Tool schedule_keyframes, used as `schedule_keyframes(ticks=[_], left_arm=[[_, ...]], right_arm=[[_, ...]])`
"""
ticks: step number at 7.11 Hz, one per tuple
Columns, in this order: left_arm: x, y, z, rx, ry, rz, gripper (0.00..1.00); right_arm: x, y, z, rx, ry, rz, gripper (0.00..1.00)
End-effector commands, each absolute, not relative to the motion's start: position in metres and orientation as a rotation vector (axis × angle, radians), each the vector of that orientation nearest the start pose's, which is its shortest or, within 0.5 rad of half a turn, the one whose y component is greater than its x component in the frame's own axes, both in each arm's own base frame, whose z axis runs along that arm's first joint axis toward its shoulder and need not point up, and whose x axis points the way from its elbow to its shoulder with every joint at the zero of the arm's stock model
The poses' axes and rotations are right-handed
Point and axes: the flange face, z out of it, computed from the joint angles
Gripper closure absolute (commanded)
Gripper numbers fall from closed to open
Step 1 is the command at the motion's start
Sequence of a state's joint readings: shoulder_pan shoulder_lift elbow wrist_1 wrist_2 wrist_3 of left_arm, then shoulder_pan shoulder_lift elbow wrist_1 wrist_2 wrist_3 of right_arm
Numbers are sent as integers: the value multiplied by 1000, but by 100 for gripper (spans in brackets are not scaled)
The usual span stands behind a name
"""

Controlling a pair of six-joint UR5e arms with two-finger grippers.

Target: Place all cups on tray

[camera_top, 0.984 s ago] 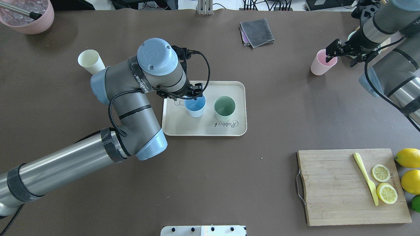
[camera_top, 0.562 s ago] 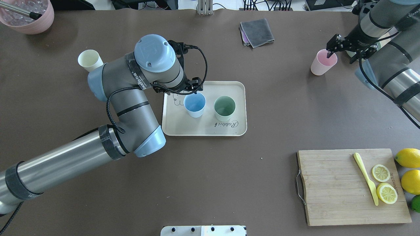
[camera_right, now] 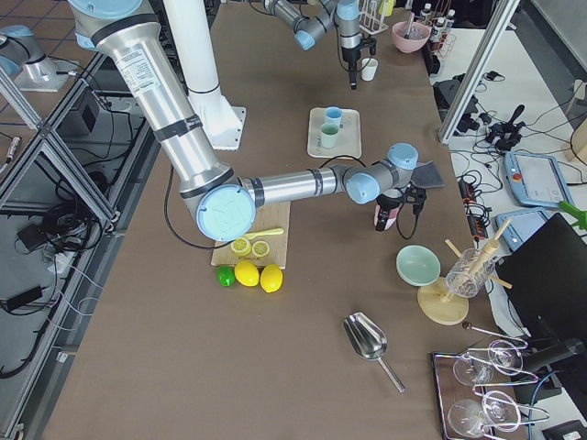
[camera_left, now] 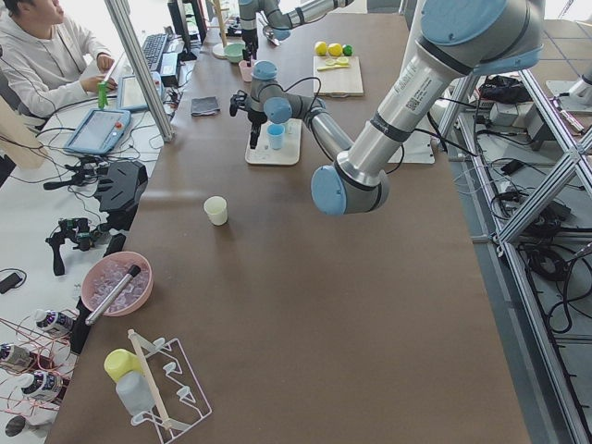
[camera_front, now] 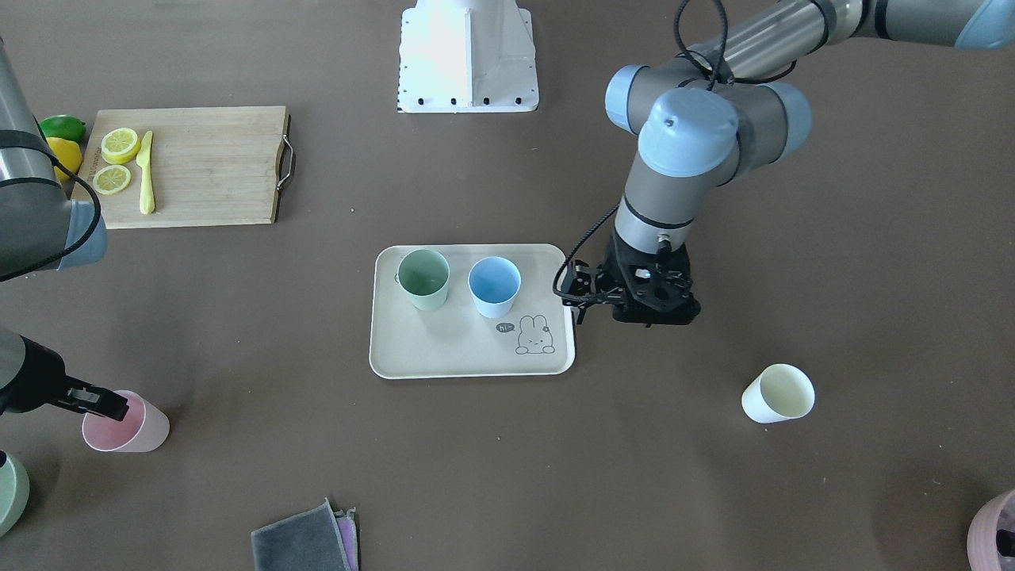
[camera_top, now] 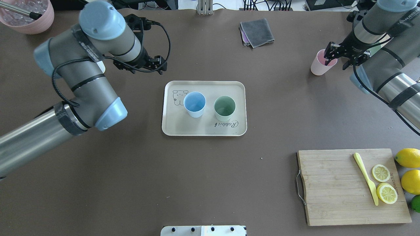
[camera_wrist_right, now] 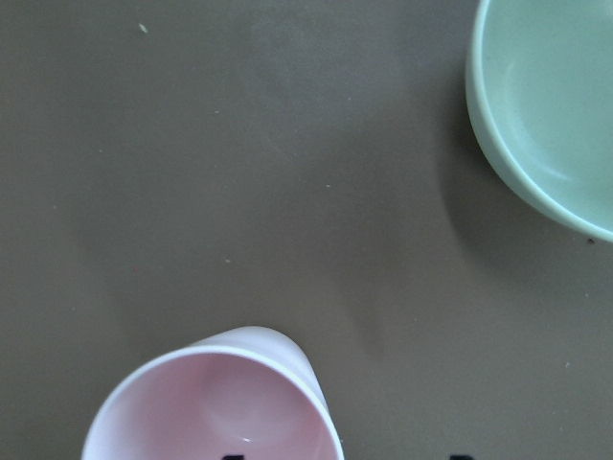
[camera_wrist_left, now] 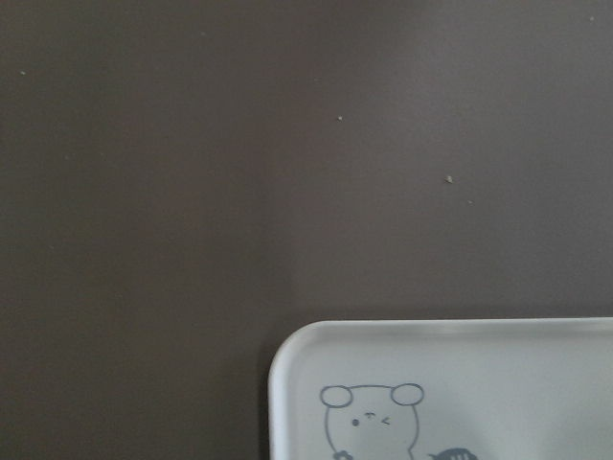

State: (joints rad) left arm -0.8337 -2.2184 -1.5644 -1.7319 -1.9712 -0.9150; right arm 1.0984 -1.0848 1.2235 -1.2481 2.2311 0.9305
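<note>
The cream tray (camera_top: 203,129) holds the light blue cup (camera_top: 194,104) and the pale green cup (camera_top: 224,108), both upright; they also show in the front view, blue (camera_front: 494,285) and green (camera_front: 423,278). My left gripper (camera_top: 162,65) is open and empty, off the tray's far-left corner. The cream-yellow cup (camera_front: 779,393) stands on the table further left, mostly hidden by my left arm in the overhead view. The pink cup (camera_top: 319,65) stands far right. My right gripper (camera_top: 334,61) is open, one finger inside its rim (camera_wrist_right: 220,402), one outside.
A wooden cutting board (camera_top: 344,186) with lemon slices and a yellow knife lies front right, whole lemons beside it. A grey cloth (camera_top: 257,32) lies at the far edge. A pink bowl (camera_top: 29,16) sits far left, a green bowl (camera_wrist_right: 556,105) near the pink cup.
My left gripper let go of the blue cup on the tray and moved away to the far left. My right gripper came down at the pink cup's rim.
</note>
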Motion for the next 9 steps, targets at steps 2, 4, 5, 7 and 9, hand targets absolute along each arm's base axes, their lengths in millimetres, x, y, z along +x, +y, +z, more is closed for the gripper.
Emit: schedule_keyframes(ticks=[2, 4, 5, 7, 9], left_arm=[[277, -644, 354, 268, 748, 61, 7], [257, -670, 400, 228, 705, 21, 11], [262, -680, 424, 234, 710, 15, 11], [267, -684, 434, 234, 713, 14, 12], [278, -686, 459, 236, 724, 12, 16]], right_arm=[[-269, -665, 494, -93, -818, 271, 100], [-303, -679, 428, -76, -870, 283, 100], [-335, -676, 388, -75, -902, 273, 100], [-378, -648, 330, -97, -964, 289, 100], [-419, -603, 288, -119, -1016, 258, 100]])
